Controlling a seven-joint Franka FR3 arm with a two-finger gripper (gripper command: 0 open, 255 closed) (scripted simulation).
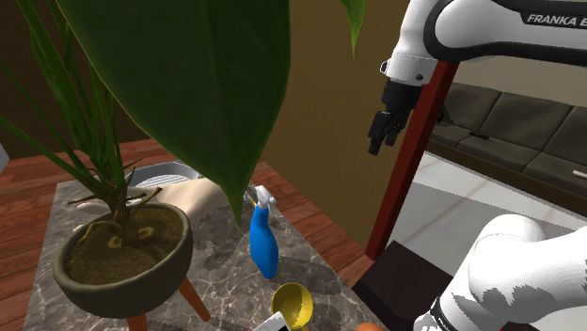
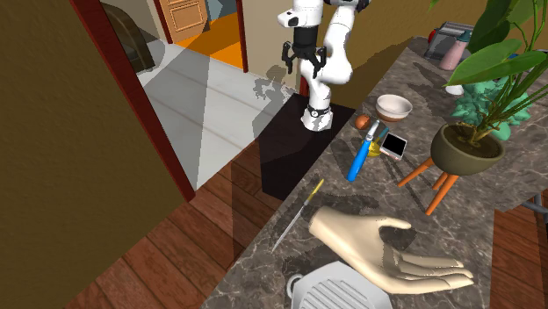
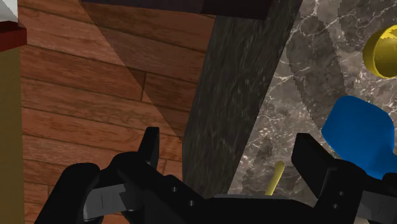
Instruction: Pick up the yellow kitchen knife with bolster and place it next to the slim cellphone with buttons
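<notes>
The knife (image 2: 299, 213), with a yellow handle and a thin grey blade, lies flat near the marble table's (image 2: 263, 272) edge that faces the floor. In the wrist view its yellow handle tip (image 3: 275, 178) shows just inside one finger. The cellphone (image 2: 394, 145), white-framed with a dark screen, leans by a yellow cup (image 2: 378, 147) further along the table. My gripper (image 2: 303, 58) hangs open high above the floor beside the table, away from the knife. In the shoulder view the gripper (image 1: 383, 133) is at the upper right; in the wrist view the gripper (image 3: 230, 156) holds nothing.
A blue spray bottle (image 2: 359, 158) stands between knife and phone. A pale hand sculpture (image 2: 386, 250), a ridged grey pan (image 2: 338, 294), a bowl (image 2: 393, 107) and a potted plant (image 2: 465, 149) share the table. A red door post (image 1: 414, 160) stands near the arm.
</notes>
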